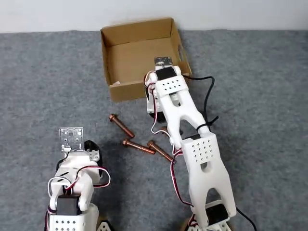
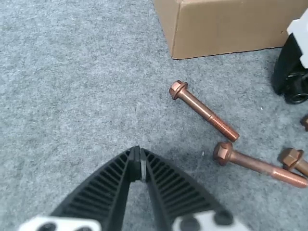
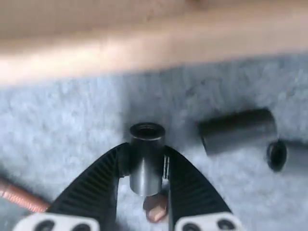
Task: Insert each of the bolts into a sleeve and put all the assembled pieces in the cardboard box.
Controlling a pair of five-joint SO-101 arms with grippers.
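Right gripper [image 3: 145,161] was clamped on a dark sleeve [image 3: 146,175], jaws pinching its barrel, open bore facing back up toward the wrist camera, the cardboard box [image 3: 144,43] wall just beyond. A copper bolt head [image 3: 155,208] showed on the mat beyond the sleeve. I'd call that bolt loose and the sleeve empty, though that end was hazy and the shank hidden, so likely rather than certain. Gripping by the barrel made sense: it left both ends free for a bolt to pass.

A second sleeve [image 3: 237,131] and a third sleeve [image 3: 284,155] lay on their sides on the grey mat [image 3: 62,125], just beside the held one and near the box wall, handy for the coming rounds.

Over to the left gripper [image 2: 137,162]: fingers pressed together, nothing between them, hanging low over the mat. Four loose bolts [image 1: 138,146] lay beyond it, between it and the box, none sleeved.

In the high view the right arm stretched forward to the box's near wall while the left arm sat tucked back, well clear of it. My read was one empty sleeve just gripped, with four bolts waiting to be paired.
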